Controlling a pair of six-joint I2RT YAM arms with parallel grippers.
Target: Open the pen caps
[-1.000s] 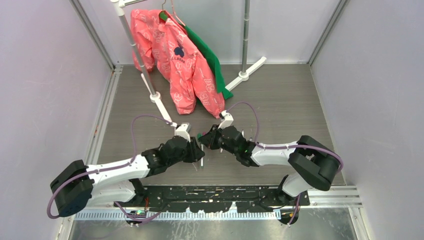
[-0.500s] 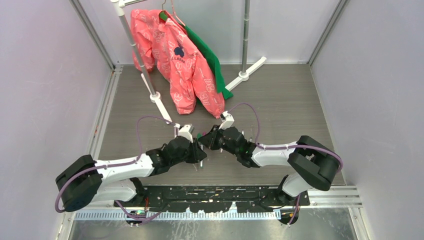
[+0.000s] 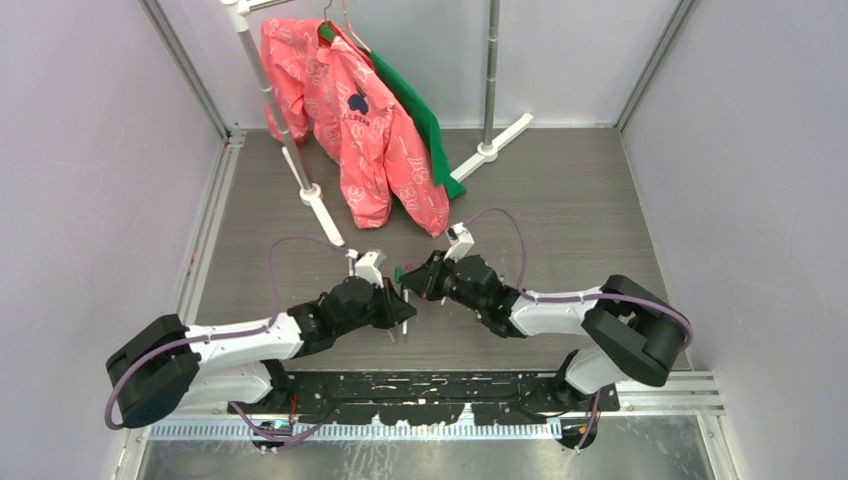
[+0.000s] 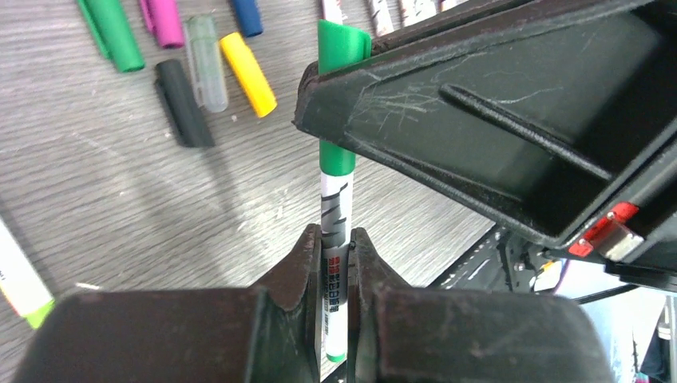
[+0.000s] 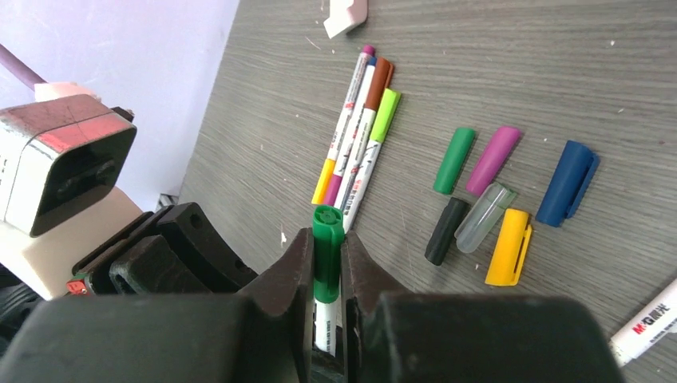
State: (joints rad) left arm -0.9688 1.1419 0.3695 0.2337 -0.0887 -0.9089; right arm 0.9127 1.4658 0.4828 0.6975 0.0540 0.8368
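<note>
left end effector (image 4: 335,243) clenched on white pen barrel (image 4: 333,199) | right end effector (image 5: 327,249) clamped on its green cap (image 5: 327,223) | yellow cap (image 5: 508,247) on surface (image 5: 559,80) near green cap

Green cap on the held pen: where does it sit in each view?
Top external: green cap near centre.
Left wrist: green cap top centre, atop the pen.
Right wrist: green cap lower centre.
Shared landmark: yellow cap, loose on the table in both wrist views; not discernible from above.
</note>
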